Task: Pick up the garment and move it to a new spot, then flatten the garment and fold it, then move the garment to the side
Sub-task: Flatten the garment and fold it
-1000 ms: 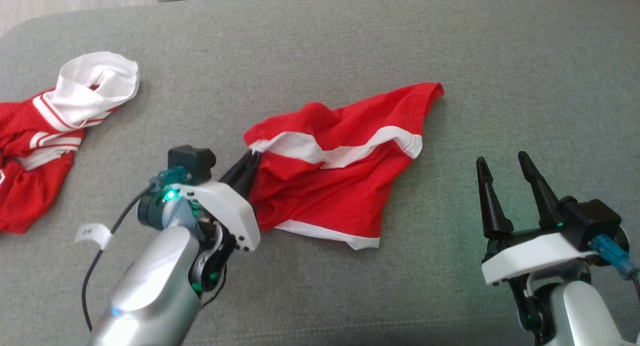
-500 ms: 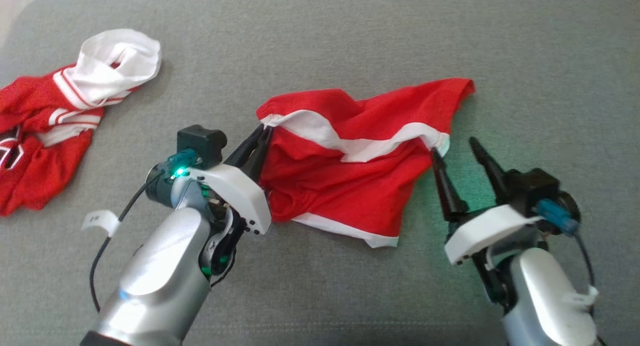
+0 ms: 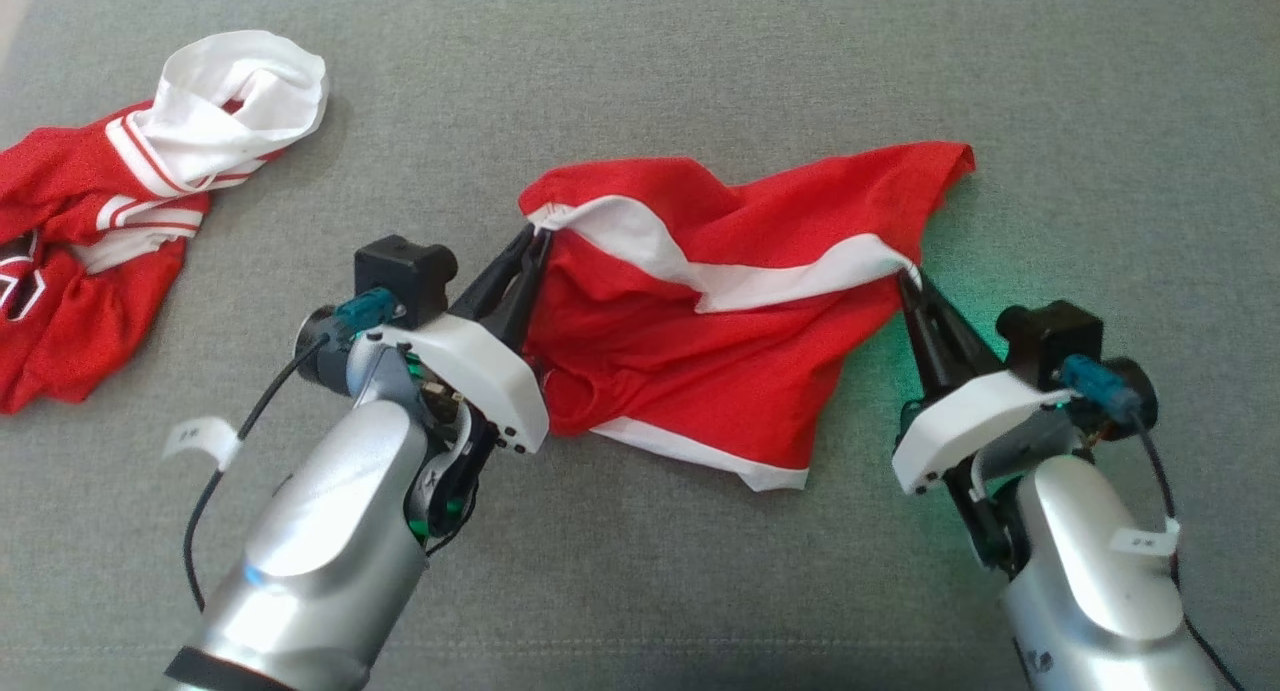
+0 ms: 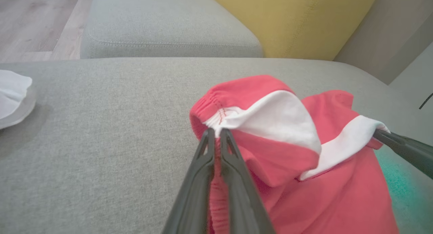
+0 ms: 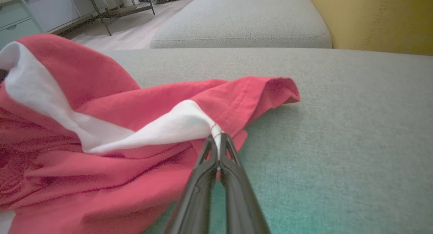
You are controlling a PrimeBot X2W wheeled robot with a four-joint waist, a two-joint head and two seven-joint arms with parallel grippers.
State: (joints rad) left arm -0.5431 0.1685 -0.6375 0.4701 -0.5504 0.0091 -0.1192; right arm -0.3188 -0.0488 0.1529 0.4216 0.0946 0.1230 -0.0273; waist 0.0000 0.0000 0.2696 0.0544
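Lifting looks like the step in hand. The garment (image 3: 690,371), red with a white band (image 3: 730,286), lies crumpled in the middle of the grey sofa seat (image 3: 700,61), pinched at both ends of that band. The left gripper (image 3: 533,243) is closed on the gathered edge at the band's left end. The right gripper (image 3: 908,276) is closed on a small tuft of white cloth at the right end. In the right wrist view that bite looks thin, so a sharp tug could pull it free.

To do this well, I would raise both arms together and level. Then I would draw them gently apart until the band hangs taut, and let the loose red cloth below fall open before carrying it anywhere. The lower hem with its white trim (image 3: 700,453) rests on the seat. It should clear the seat before any sideways travel, or it will drag and bunch.

A red and white jersey (image 3: 60,311) lies heaped at the far left of the seat, well apart from the garment, so the new spot is best chosen away from that side. A second grey cushion (image 4: 169,27) and a yellow backrest (image 4: 291,20) stand beyond, and wooden floor (image 4: 33,20) shows past the edge. The bare stretch of seat to the right looks the easier place to set down.
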